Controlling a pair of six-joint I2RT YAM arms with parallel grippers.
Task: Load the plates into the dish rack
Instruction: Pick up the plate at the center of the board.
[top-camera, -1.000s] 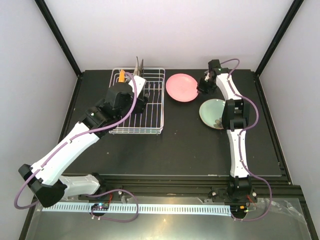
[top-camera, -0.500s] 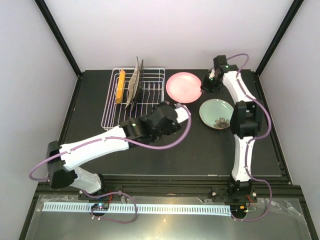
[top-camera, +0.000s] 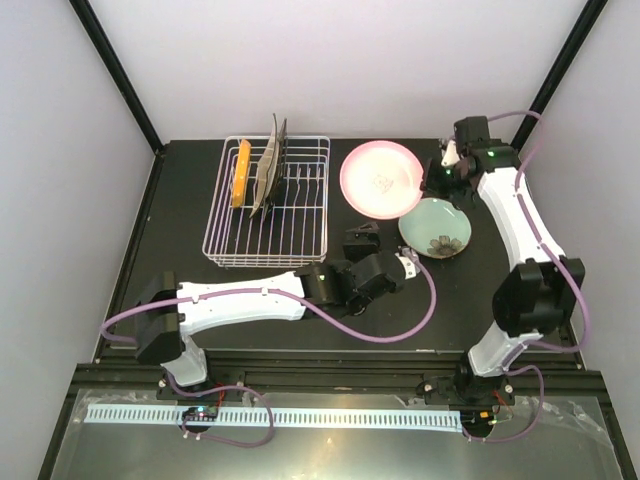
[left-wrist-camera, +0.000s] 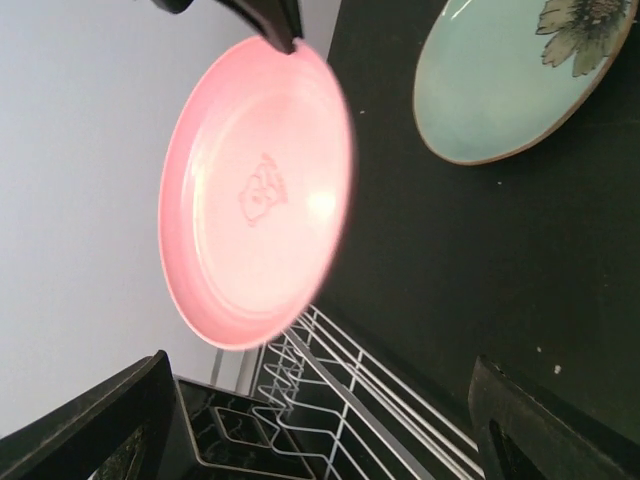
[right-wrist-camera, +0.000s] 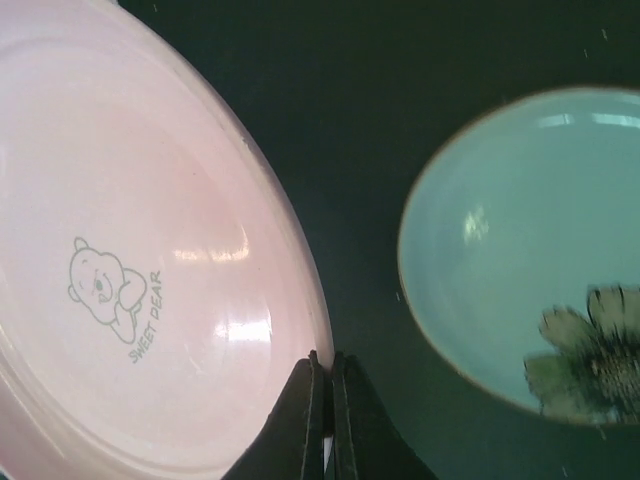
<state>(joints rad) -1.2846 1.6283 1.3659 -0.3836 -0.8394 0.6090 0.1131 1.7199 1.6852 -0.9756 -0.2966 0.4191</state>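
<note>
Right gripper (right-wrist-camera: 325, 368) is clamped on the rim of the pink plate (right-wrist-camera: 150, 280), holding it tipped in the air, clear of the table (top-camera: 330, 300). The green plate (right-wrist-camera: 520, 250) lies flat on the table, well below the closed fingers and the pink plate.

Left gripper (top-camera: 362, 238) has its jaws spread wide, holding nothing, with the pink plate straight ahead and bare table between. The dish rack (top-camera: 265, 265) is ahead-left of it, with the orange plate (top-camera: 240, 172) and two square plates (top-camera: 272, 160) upright at the rack's left end.

Versus a second ago: the pink plate lay flat then, and the left arm was over the rack. It has since swung out in front of the plate.
</note>
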